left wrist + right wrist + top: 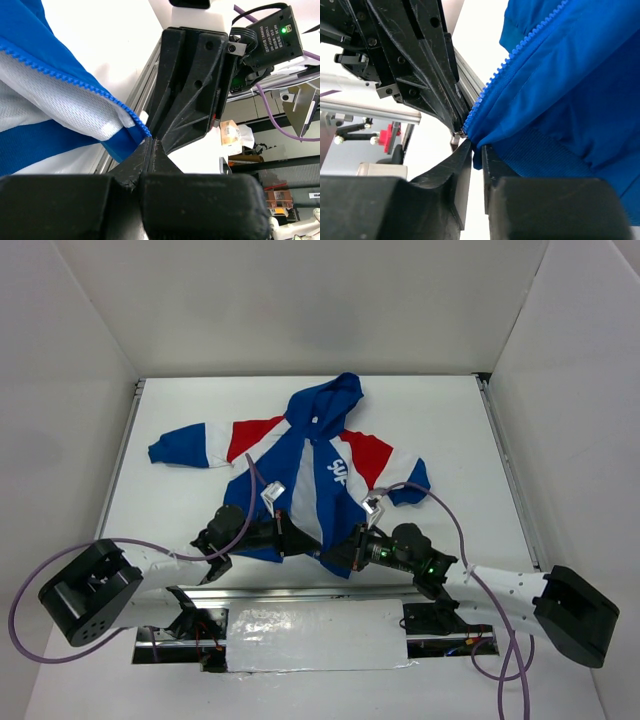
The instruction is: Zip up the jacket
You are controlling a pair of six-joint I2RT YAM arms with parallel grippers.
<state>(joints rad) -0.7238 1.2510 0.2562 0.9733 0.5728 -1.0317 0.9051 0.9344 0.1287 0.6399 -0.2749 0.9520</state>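
Observation:
The blue, red and white hooded jacket (320,465) lies flat on the white table, front open, hood at the far end. My left gripper (288,540) and my right gripper (335,558) meet at its bottom hem. In the left wrist view the left gripper (151,141) is pressed shut on the hem corner where the blue zipper teeth (75,80) end. In the right wrist view the right gripper (477,150) is nearly shut, pinching blue hem fabric (570,90) below the other zipper row (510,65). A small metal slider (458,133) shows at its tip.
An aluminium rail (300,592) runs along the table's near edge just on the near side of both grippers. White walls enclose the table on three sides. Purple cables (440,500) loop over both arms. A white sheet (315,635) lies between the arm bases.

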